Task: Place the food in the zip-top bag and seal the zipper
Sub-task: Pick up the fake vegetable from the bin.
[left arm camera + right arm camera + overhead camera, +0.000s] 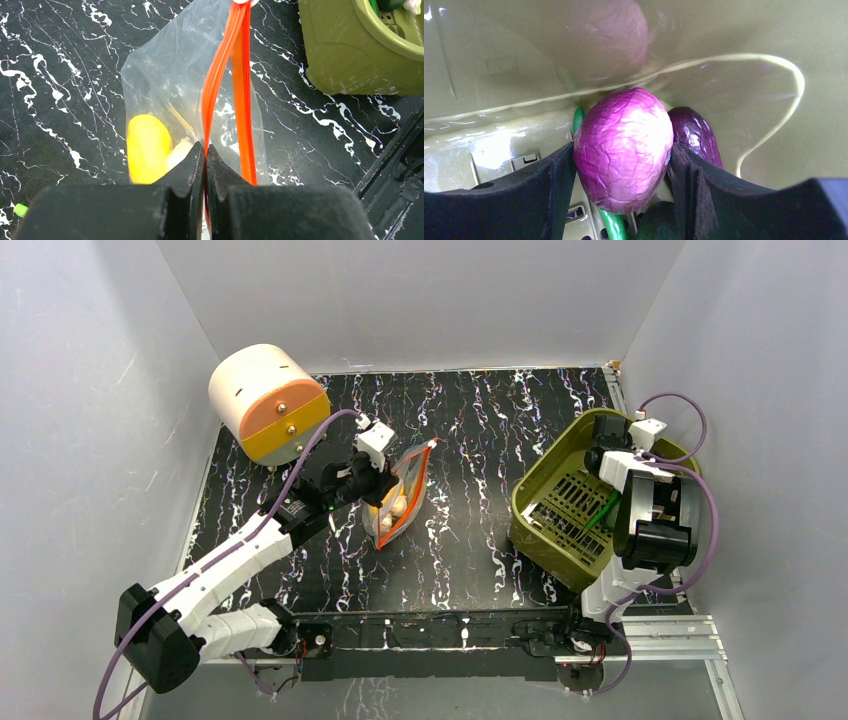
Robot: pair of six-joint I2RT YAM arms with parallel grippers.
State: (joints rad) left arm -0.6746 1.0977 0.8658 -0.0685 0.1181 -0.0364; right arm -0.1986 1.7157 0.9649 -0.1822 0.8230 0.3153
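Left of the green basket point(545, 468), the left hand point(205, 147) pinches the orange zipper point(242, 75) of the bag point(170, 70), which holds a lemon point(147, 147). Inside the basket, the right hand point(623, 155) grips a pink-purple ball point(624, 135) beside the eggplant point(698, 132).

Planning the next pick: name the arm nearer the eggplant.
Right. The right fingers clasp the pink-purple round piece in the basket, the eggplant just beside them. The left fingers pinch the zipper across the table.
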